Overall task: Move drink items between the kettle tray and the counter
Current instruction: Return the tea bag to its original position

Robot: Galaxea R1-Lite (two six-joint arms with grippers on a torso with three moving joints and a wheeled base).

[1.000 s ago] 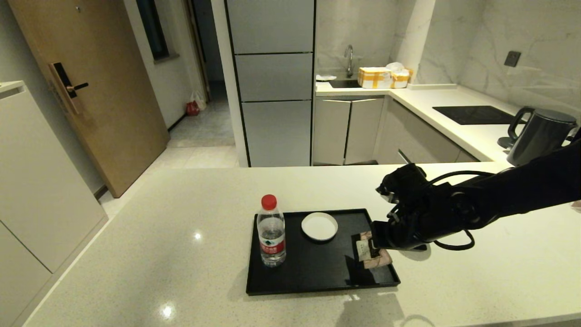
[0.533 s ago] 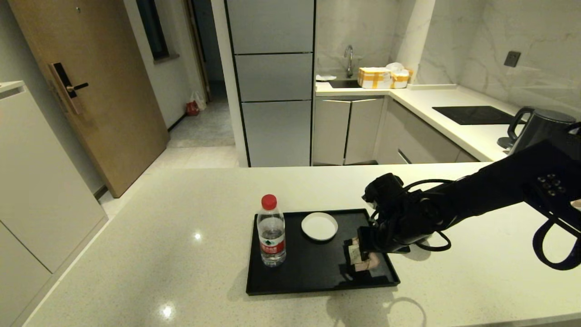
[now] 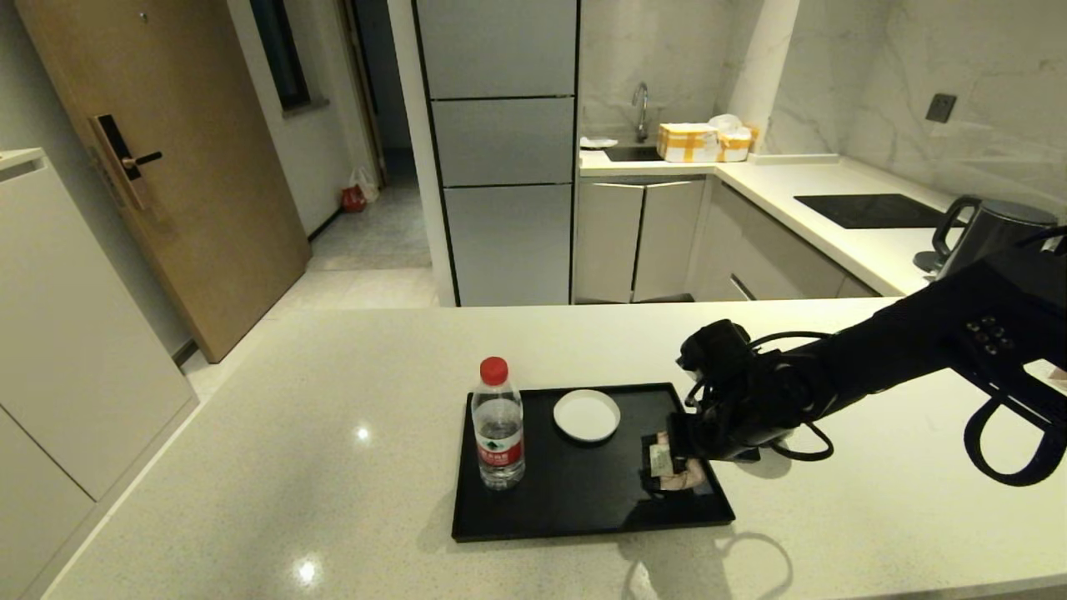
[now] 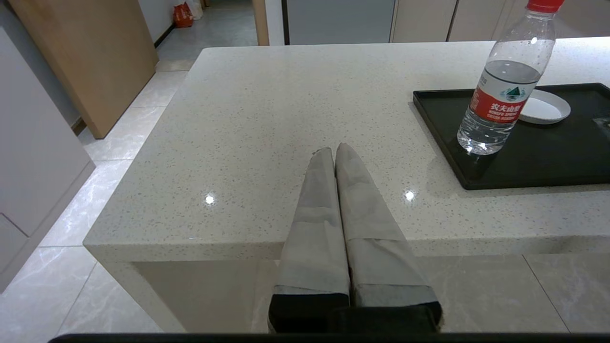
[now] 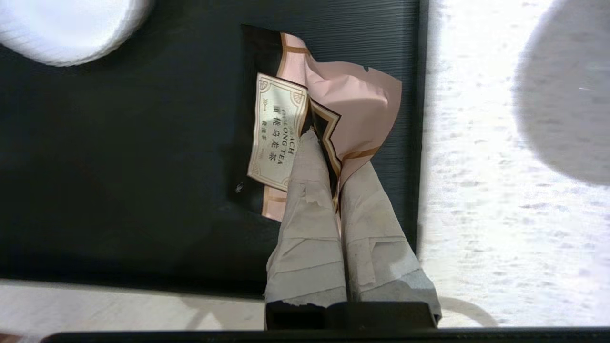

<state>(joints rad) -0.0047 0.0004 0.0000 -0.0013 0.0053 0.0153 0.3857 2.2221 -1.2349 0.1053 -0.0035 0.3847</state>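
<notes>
The counter (image 3: pixel 250 467) spreads wide and bare around the tray (image 3: pixel 575 508), and as far as I can see none of the drink things rests on it. The tray lies near the middle of the counter, a little to my right, and it carries everything: a water bottle (image 3: pixel 498 433) stands upright at its left end, the cup (image 3: pixel 587 415) sits towards its far edge near the middle, and the tea sachet (image 3: pixel 671 468) is at its right end, just inside the rim. So I judge the job to be at a late stage, with this sachet the last piece in hand and the bottle and cup already on the tray. My right gripper (image 5: pixel 329 157) is down over the sachet with my fingers (image 5: pixel 305 209) pinched together on its pink-and-black foil, and the packet buckles where I grip it; whether it is still clear of the tray floor or is touching it, I cannot tell. What is left, in my view, is to let go of it at the right end of the tray and draw back. My left gripper (image 4: pixel 336 151) hangs idle off the near left edge of the counter, fingers pressed together on nothing.
</notes>
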